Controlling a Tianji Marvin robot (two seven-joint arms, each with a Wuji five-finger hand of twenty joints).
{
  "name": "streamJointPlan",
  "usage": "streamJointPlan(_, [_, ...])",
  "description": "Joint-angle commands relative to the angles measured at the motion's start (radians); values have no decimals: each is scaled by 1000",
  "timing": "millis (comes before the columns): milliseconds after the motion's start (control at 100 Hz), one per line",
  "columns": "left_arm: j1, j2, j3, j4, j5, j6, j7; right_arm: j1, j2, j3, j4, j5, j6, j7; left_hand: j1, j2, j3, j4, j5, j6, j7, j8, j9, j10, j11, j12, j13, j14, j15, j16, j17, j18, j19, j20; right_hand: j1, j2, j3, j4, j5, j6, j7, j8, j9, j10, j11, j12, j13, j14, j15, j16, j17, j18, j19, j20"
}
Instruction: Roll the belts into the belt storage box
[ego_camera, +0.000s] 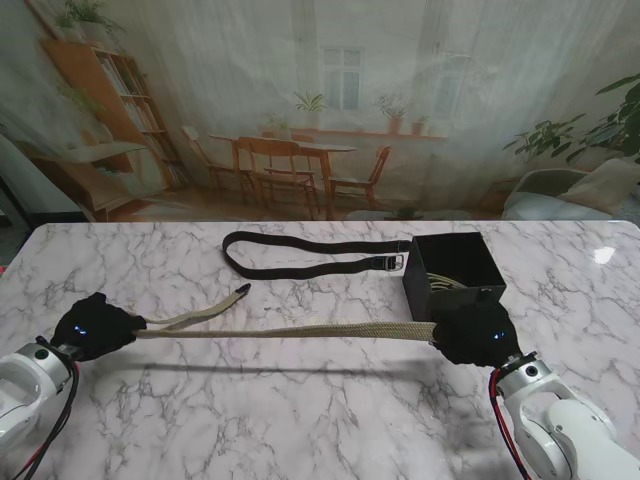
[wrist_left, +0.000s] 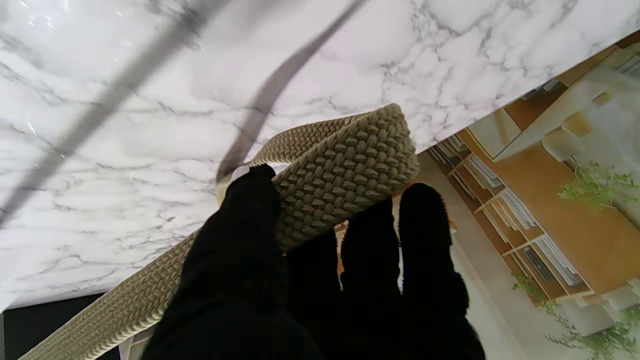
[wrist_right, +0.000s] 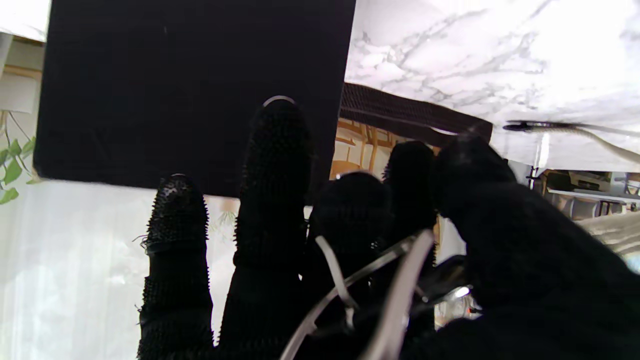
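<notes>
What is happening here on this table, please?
The robot holds a beige woven belt stretched between its two hands, lifted off the marble table. The left hand grips one part of it, with the tip end trailing loose; the right hand holds the buckle end beside the black storage box. A black belt lies flat farther from me, untouched. The beige belt is not rolled yet.
</notes>
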Motion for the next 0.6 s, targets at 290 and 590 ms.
streamJointPlan(290, [35, -2, 85, -11, -6, -6, -32, 30, 9, -71, 100, -3, 58, 44, 83, 9, 8, 1, 31, 0, 65, 22, 44, 0, 33, 32, 15, 43, 45, 37, 2, 23, 42, 31, 57, 21, 16, -5, -32, -86, -23, 8, -94, -1, -318, -133, -116, -2, -176, -58, -84, 31, -72, 1])
streamJointPlan(590, [-19, 0, 169, 26, -42, -3, -59, 47, 15, -85, 142, 18, 42, 118, 83, 6, 12, 3, 32, 2, 82, 29, 45, 13, 62, 55, 24, 48, 79, 67, 10, 21, 58, 42, -51, -72, -35, -15, -103, -21, -39, 44, -187, 16, -377, -134, -189, 15, -242, -83, -114, 31, -97, 9])
